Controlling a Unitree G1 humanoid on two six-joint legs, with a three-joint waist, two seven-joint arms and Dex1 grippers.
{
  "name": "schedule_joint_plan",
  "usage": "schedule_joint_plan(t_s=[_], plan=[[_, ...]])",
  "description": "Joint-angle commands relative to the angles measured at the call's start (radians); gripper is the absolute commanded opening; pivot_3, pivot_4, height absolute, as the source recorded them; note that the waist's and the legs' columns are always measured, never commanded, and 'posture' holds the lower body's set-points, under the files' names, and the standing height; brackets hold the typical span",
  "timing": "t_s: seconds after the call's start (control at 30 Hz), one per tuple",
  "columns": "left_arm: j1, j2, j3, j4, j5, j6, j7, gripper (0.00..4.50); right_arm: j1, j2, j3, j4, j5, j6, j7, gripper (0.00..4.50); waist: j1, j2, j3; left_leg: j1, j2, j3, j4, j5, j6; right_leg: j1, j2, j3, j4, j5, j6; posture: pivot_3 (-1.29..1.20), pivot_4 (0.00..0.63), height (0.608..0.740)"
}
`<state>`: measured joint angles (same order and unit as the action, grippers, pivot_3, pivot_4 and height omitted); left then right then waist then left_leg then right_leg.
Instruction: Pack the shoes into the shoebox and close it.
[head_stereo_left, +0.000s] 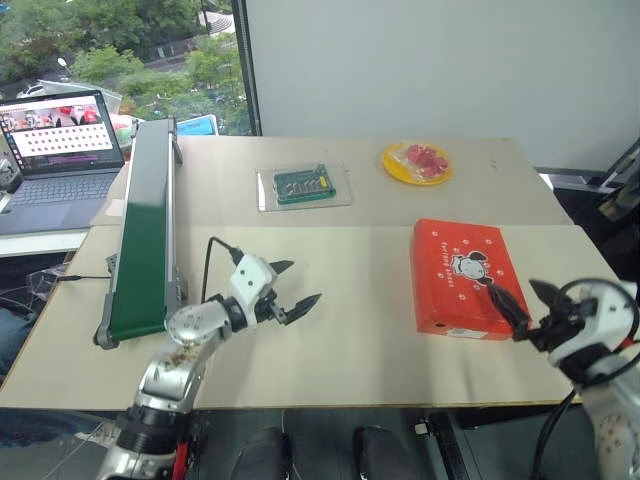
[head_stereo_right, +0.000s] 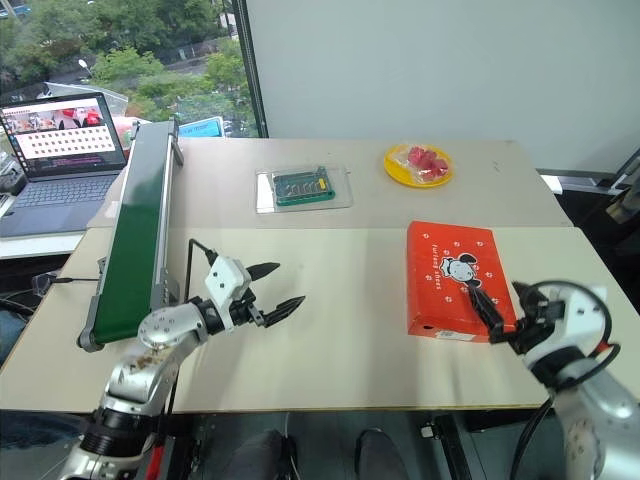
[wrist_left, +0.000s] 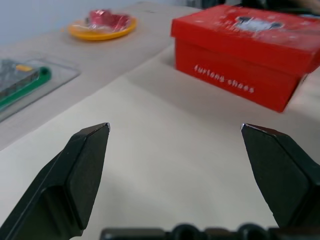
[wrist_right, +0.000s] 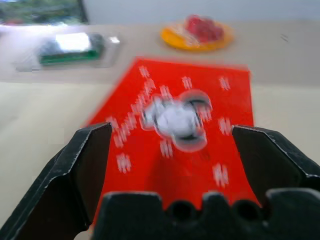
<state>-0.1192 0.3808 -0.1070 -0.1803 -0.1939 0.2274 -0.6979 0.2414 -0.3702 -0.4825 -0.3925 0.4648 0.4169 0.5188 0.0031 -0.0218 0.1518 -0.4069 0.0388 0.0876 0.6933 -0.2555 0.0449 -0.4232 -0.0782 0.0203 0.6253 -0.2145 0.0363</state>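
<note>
Standing closed on the surface (head_stereo_left: 340, 330), the shoebox (head_stereo_left: 462, 275) lies flat with its lid down, just ahead of the right gripper (head_stereo_left: 522, 302), whose jaws are spread and empty. The left gripper (head_stereo_left: 297, 287), jaws spread too, hovers well apart. I'd judge the lid seated; clearing the box without nudging it seems wise.

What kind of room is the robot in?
Probably an office or lab set up for robot testing. A plain table holds a red shoebox, a small green conveyor belt and a case of small tools, with a laptop beside a big window.
</note>
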Motion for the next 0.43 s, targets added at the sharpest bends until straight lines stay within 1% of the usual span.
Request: schedule_joint_plan(t_s=[0.03, 0.1, 0.23, 0.43], plan=[[0.047, 0.012, -0.003, 0.006, -0.002, -0.075, -0.027, 4.5, 0.035, 0.004, 0.048, -0.026, -0.032, -0.074, 0.015, 4.48, -0.004, 0.0, 0.0, 0.0, 0.0, 0.0, 0.0, 0.0, 0.0, 0.0, 0.0, 0.0, 0.001, 0.0, 0.0, 0.0, 0.15, 0.74], [0.071, 0.022, -0.003, 0.024, -0.001, -0.104, -0.042, 4.5, 0.058, 0.006, 0.071, -0.012, -0.056, -0.101, 0.016, 4.48, -0.006, 0.001, 0.0, 0.002, 0.0, 0.0, 0.001, 0.0, 0.0, 0.001, 0.0, 0.001, 0.001, 0.0, 0.0, 0.0, 0.15, 0.74], [0.083, 0.008, 0.003, 0.048, 0.002, -0.15, -0.025, 4.5, 0.099, 0.035, 0.1, 0.02, -0.078, -0.161, 0.007, 4.48, -0.004, 0.0, -0.001, 0.003, 0.004, 0.001, 0.001, 0.0, 0.0, 0.001, 0.0, 0.0, 0.001, -0.002, -0.003, 0.0, 0.15, 0.74], [0.071, -0.015, -0.01, 0.073, 0.024, -0.159, 0.009, 4.5, 0.094, 0.045, 0.123, 0.017, -0.086, -0.184, -0.023, 4.48, -0.006, 0.0, -0.002, 0.002, 0.005, 0.002, 0.001, 0.0, 0.0, 0.001, 0.001, 0.0, 0.001, -0.002, -0.003, 0.0, 0.15, 0.74]])
